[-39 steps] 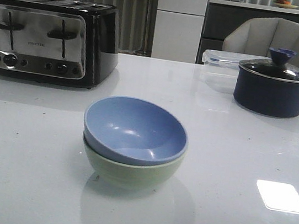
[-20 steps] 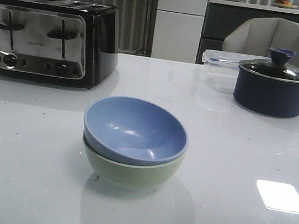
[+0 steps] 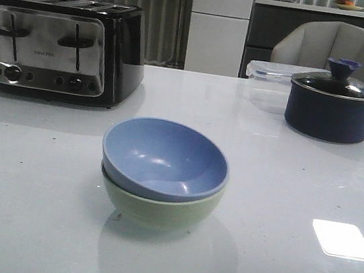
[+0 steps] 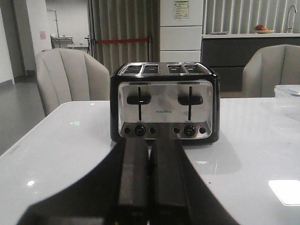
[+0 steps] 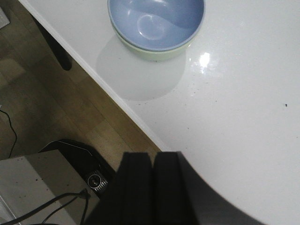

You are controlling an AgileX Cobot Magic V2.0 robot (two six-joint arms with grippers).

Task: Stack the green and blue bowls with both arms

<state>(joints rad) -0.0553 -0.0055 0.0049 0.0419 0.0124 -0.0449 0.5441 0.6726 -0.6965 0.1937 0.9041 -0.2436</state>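
Observation:
The periwinkle blue bowl (image 3: 164,158) sits nested inside the pale green bowl (image 3: 158,209) in the middle of the white table, slightly tilted. The right wrist view shows the same stack, blue bowl (image 5: 156,21) over green bowl (image 5: 154,52), close to the table's edge. My right gripper (image 5: 153,157) is shut and empty, held over that edge some way from the bowls. My left gripper (image 4: 149,143) is shut and empty too, well above the table and pointing at the toaster. Neither arm shows in the front view.
A black-and-chrome toaster (image 3: 59,46) stands at the back left. A dark navy lidded pot (image 3: 336,104) and a clear plastic box (image 3: 266,80) stand at the back right. Grey chairs (image 3: 327,47) are behind the table. Wooden floor (image 5: 56,98) lies past the table's edge.

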